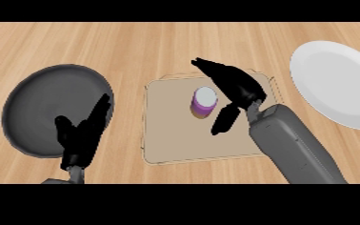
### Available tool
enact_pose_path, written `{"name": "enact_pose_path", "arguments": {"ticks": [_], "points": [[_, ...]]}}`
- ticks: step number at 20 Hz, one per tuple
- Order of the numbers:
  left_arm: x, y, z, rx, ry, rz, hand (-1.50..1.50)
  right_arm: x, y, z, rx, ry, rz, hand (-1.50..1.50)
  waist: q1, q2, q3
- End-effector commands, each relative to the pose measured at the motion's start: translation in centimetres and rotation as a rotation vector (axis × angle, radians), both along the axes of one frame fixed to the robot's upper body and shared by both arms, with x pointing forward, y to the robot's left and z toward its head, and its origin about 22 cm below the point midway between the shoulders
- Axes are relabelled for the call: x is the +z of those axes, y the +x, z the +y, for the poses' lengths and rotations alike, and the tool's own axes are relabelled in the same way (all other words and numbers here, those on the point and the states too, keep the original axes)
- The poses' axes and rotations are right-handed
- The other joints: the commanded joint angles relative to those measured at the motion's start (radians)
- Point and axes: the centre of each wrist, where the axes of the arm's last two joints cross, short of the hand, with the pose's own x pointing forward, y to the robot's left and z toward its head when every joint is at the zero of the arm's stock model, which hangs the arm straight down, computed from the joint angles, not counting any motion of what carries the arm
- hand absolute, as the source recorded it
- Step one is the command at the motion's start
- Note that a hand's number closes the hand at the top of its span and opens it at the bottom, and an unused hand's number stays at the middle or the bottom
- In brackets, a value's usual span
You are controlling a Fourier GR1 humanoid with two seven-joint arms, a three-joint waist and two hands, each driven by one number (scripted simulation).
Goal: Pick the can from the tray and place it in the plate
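A small purple can [204,103] with a white top stands upright near the middle of the tan tray [169,138]. My right hand [237,86] hovers just right of the can, open, with fingers stretched past its far side and the thumb [225,118] hanging on its near right side; nothing is gripped. The white plate [327,81] lies at the right edge, partly cut off. A dark grey plate [42,105] lies at the left. My left hand [83,136] rests open over the dark plate's near right rim, fingers up.
The wooden counter [141,43] stretches behind the tray and both plates. My right forearm [295,145] crosses the tray's near right corner.
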Motion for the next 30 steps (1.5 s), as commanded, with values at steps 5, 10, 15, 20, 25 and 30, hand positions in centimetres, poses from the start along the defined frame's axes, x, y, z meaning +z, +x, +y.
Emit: {"name": "enact_pose_path", "arguments": {"ticks": [5,10,15,20,25,30], "points": [[-1.8,0.6,0.0,-0.007,-0.004,0.075,0.00,-2.3,1.1,2.1,-0.007,-0.049,0.019,-1.50,0.000,0.010,-0.011],[-0.5,0.4,0.1,-0.011,-0.007,0.063,0.00,-4.2,1.2,1.9,0.020,-0.071,0.046,-1.50,0.001,0.009,-0.011],[-1.2,1.4,1.5,-0.011,-0.011,0.070,0.00,-4.7,1.3,3.1,0.133,-0.163,0.002,1.50,0.000,0.011,-0.011],[-0.1,2.5,-0.1,0.001,-0.009,0.057,0.00,-4.0,2.2,3.6,0.100,-0.169,-0.040,1.50,-0.002,0.009,-0.011],[-0.6,0.9,0.6,-0.015,-0.012,0.070,0.00,-6.0,1.7,1.3,0.099,-0.132,-0.157,1.50,0.000,0.009,-0.010],[-0.5,-0.3,-0.2,0.006,-0.021,0.064,0.00,-4.9,2.3,1.2,-0.385,-0.039,-0.218,1.50,-0.010,0.004,-0.010]]}}
